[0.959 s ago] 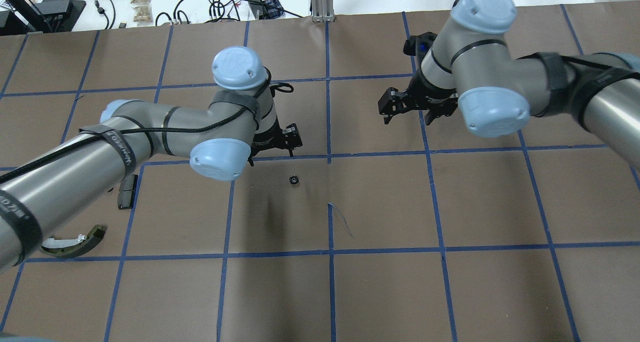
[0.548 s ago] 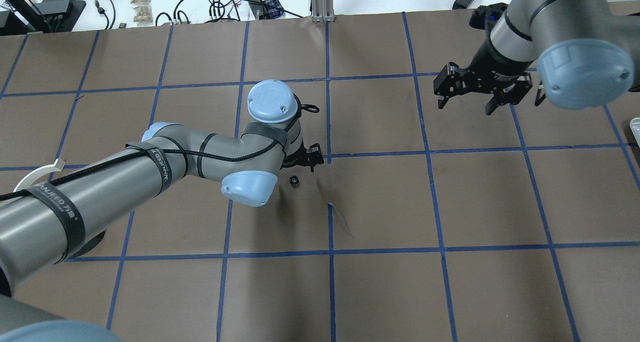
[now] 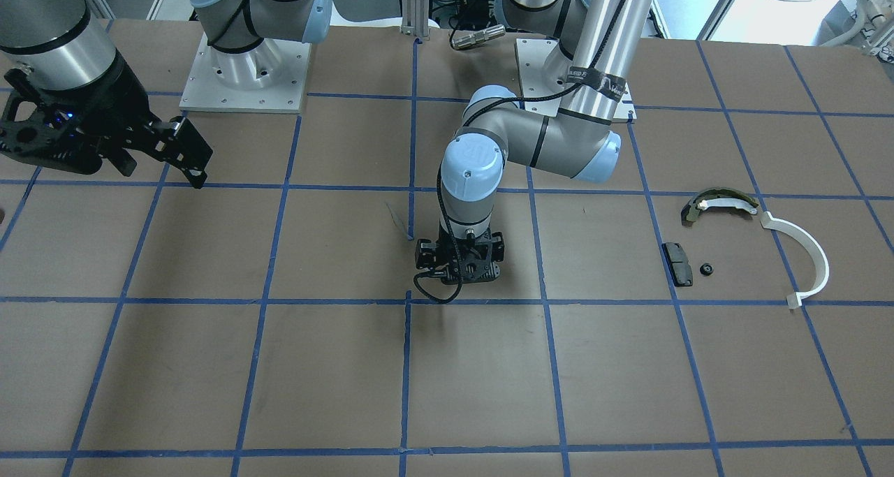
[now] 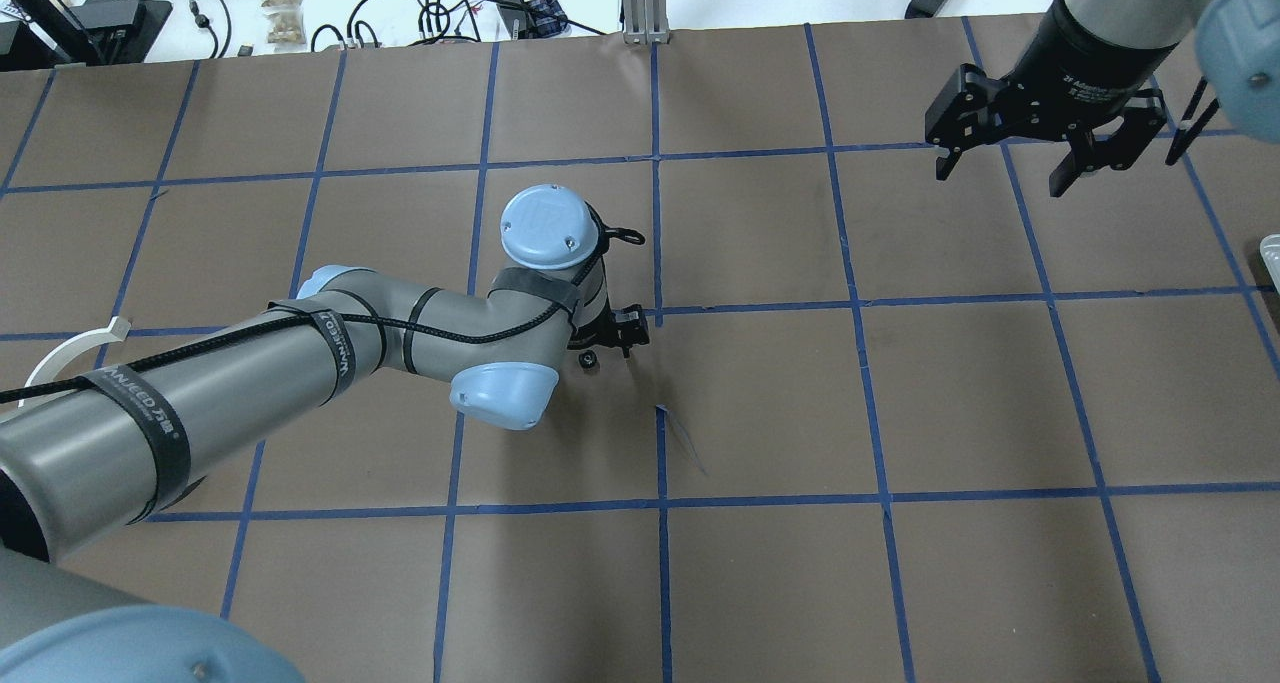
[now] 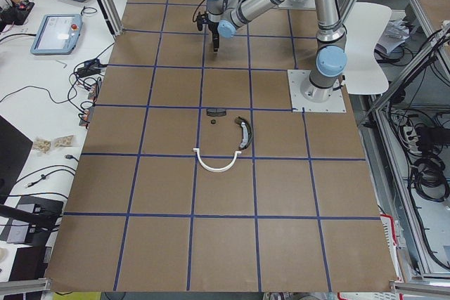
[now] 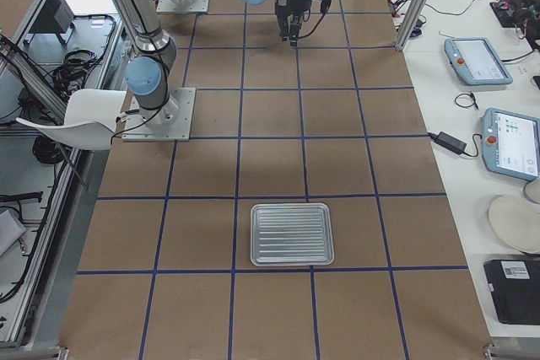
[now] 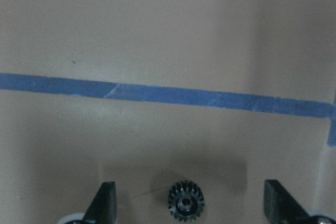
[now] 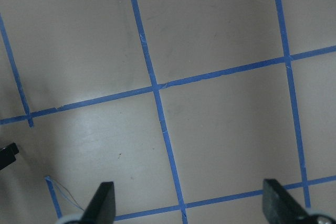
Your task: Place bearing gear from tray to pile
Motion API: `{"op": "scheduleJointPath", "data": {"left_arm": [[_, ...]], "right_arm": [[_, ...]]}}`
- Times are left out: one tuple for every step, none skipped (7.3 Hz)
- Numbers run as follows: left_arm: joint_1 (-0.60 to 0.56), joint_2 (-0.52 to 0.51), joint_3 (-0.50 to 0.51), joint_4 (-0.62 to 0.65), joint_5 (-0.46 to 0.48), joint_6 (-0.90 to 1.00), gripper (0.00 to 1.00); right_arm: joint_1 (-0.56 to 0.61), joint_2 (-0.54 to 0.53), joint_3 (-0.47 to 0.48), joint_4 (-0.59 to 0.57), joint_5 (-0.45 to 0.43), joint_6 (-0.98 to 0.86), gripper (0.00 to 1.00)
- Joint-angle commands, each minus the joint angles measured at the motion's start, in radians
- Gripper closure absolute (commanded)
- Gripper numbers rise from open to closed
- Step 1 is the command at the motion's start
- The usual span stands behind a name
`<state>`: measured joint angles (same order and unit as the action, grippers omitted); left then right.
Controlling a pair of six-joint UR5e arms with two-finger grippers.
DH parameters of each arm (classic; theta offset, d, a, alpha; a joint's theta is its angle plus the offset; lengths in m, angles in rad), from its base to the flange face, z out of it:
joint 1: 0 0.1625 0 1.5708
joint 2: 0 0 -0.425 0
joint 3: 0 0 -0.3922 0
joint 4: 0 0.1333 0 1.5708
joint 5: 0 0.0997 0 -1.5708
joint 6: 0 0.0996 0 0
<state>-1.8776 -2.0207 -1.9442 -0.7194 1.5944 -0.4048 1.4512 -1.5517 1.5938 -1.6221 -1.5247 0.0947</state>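
A small black bearing gear point(image 4: 588, 360) lies on the brown paper near the table's middle. In the left wrist view the gear point(image 7: 186, 203) sits between my two spread fingers. My left gripper point(image 4: 603, 347) is open, low over the gear and around it, not closed on it. The pile lies on my left: a black pad point(image 3: 677, 263), an olive-and-white shoe point(image 3: 719, 203), a white arc point(image 3: 803, 253) and another small black gear point(image 3: 707, 269). My right gripper point(image 4: 1035, 163) is open and empty, high over the far right. The tray point(image 6: 292, 233) is a ribbed metal one.
Blue tape lines grid the brown paper point(image 4: 760, 413). Cables and small items lie on the white bench point(image 4: 400, 3) past the far edge. The left arm's elbow point(image 4: 500, 393) hangs over the paper beside the gear.
My left gripper moved right and down until its fingers straddle the gear. My right gripper drew back to the far right. The gear has not moved.
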Motion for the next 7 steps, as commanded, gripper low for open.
{"op": "scheduleJointPath", "data": {"left_arm": [[-0.002, 0.0, -0.005, -0.009, 0.002, 0.0, 0.15], [0.0, 0.008, -0.006, -0.009, 0.002, 0.0, 0.51], [0.0, 0.001, -0.006, -0.006, -0.001, 0.0, 0.69], [0.002, 0.0, -0.004, -0.008, -0.001, 0.0, 0.81], [0.003, 0.002, -0.004, -0.008, -0.002, 0.001, 0.92], [0.027, 0.007, -0.002, -0.009, -0.001, 0.003, 1.0], [0.072, 0.034, 0.011, -0.05, -0.022, 0.009, 1.0]], "right_arm": [[0.005, 0.015, -0.012, 0.008, 0.0, 0.005, 0.0], [0.006, 0.004, -0.008, 0.051, -0.005, 0.005, 0.0], [0.006, -0.016, -0.006, 0.103, 0.003, -0.022, 0.0], [0.006, -0.021, -0.006, 0.103, 0.0, -0.086, 0.0], [0.008, -0.024, -0.006, 0.108, 0.008, -0.148, 0.0], [0.021, -0.028, -0.006, 0.108, 0.009, -0.071, 0.0], [0.064, -0.022, -0.005, 0.107, 0.006, 0.03, 0.0]]}}
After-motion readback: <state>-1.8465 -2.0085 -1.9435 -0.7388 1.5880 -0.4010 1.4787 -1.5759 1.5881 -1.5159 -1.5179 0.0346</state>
